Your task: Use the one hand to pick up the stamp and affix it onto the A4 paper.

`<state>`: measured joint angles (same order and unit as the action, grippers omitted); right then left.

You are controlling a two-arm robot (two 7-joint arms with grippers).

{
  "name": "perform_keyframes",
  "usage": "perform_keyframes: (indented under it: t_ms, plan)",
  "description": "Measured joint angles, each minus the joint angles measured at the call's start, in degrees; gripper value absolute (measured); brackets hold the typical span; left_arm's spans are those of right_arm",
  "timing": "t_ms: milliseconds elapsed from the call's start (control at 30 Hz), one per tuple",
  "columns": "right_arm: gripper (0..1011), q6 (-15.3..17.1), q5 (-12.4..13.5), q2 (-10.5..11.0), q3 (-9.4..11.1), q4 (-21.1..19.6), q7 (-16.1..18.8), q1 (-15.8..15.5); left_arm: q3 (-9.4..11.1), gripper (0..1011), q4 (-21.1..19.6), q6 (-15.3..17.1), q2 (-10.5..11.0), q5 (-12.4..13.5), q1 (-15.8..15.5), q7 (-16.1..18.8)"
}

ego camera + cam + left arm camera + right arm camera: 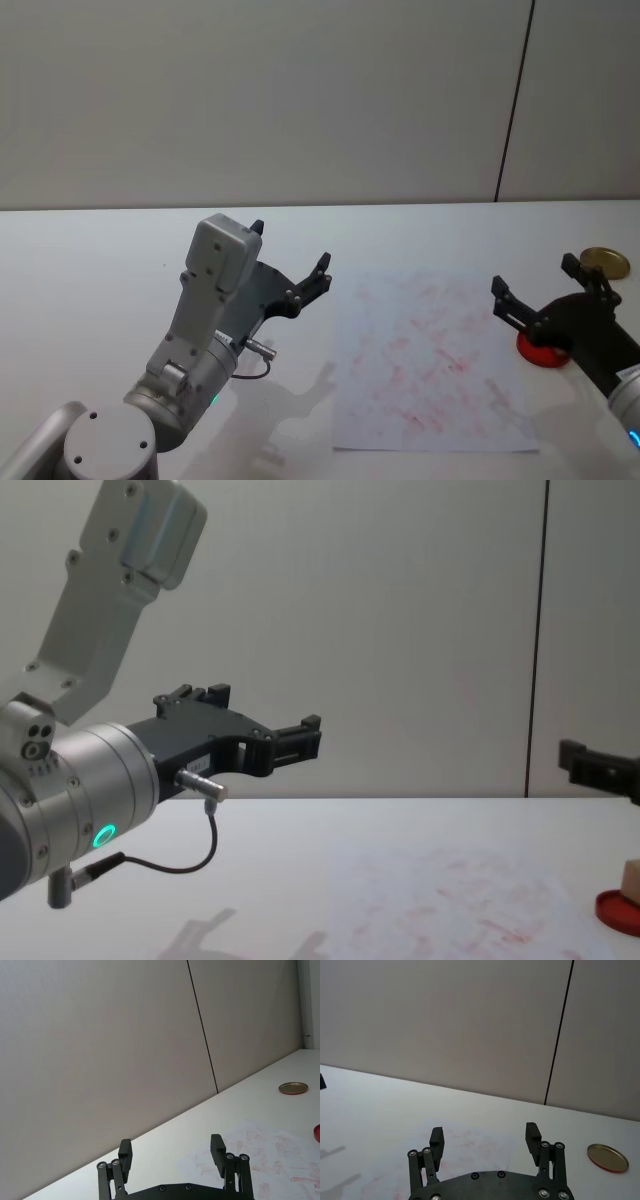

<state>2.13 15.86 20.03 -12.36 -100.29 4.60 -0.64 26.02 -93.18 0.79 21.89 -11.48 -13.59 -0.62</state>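
— Hovering where, our right gripper [534, 275]?
— Above the red ink pad [617, 908], jaws apart. We see the stamp [632, 877] standing on it, beside the A4 paper [430, 360]. Our left gripper [290, 246] hangs spread too.

1. The left gripper [171, 1146] has its jaws spread wide, with nothing between its two black fingers [125, 1152].
2. Beyond the fingers lies the white table [240, 1105].
3. The A4 paper [270, 1155], flecked with faint red prints, lies flat on the table past the gripper.
4. A round brass-coloured lid [293, 1088] sits farther off, well apart from the paper.
5. A red shape [317, 1132], cut by the frame edge, is possibly an ink pad.
6. A plain wall [100, 1050] with a dark seam [202, 1030] stands behind.
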Motion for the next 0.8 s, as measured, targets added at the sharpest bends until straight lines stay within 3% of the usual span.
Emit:
perform_keyframes:
  t_ms: [433, 800]
  plan:
    - [1001, 2.03, -0.31, 2.48, 2.07, 4.73, 3.5, 1.24, 0.0, 993, 0.0, 0.0, 0.0, 0.0, 0.0, 0.0]
    - [1001, 4.31, 1.36, 3.23, 3.21, 10.54, 6.92, 3.46, 0.0, 993, 0.0, 0.0, 0.0, 0.0, 0.0, 0.0]
